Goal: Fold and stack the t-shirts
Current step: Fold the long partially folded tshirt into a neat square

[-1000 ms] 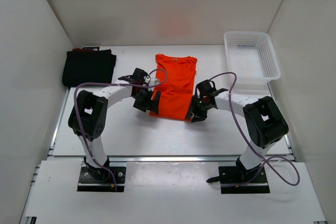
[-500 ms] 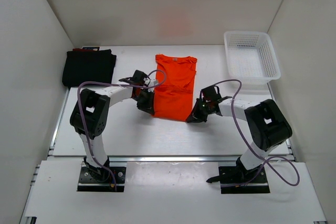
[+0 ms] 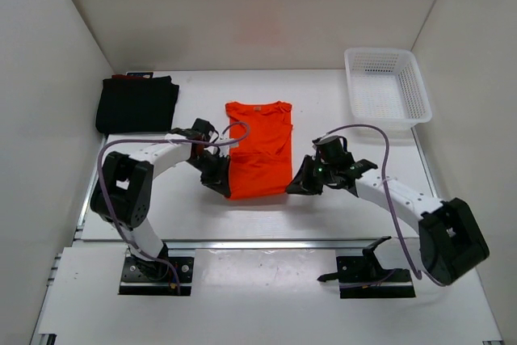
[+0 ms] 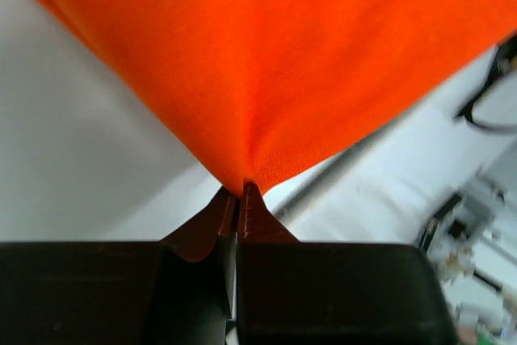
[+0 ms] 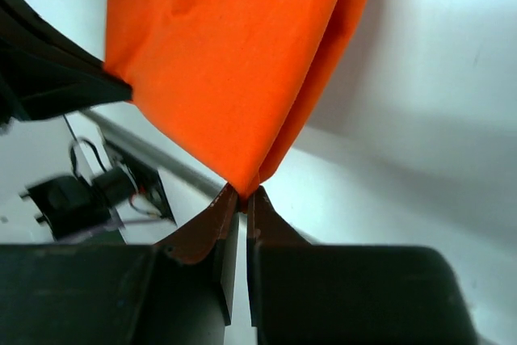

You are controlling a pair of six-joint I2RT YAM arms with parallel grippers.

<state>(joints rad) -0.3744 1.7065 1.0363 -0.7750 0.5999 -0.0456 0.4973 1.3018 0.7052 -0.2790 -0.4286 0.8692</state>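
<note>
Orange cloth bunches into a peak between the closed tips of my left gripper point(image 4: 240, 198), and my right gripper point(image 5: 241, 198) pinches a second corner the same way; a second ago both stood open at the near hem. The orange t-shirt point(image 3: 258, 151), at centre frame on the table point(image 3: 339, 216), has slid toward the lower left. I judge the grasp made, so folding the hem up to the collar can begin. At upper left the black t-shirt point(image 3: 137, 103) lies folded, a sliver of the maroon t-shirt point(image 3: 123, 77) at its far edge; the basket point(image 3: 386, 86) sits upper right.
</note>
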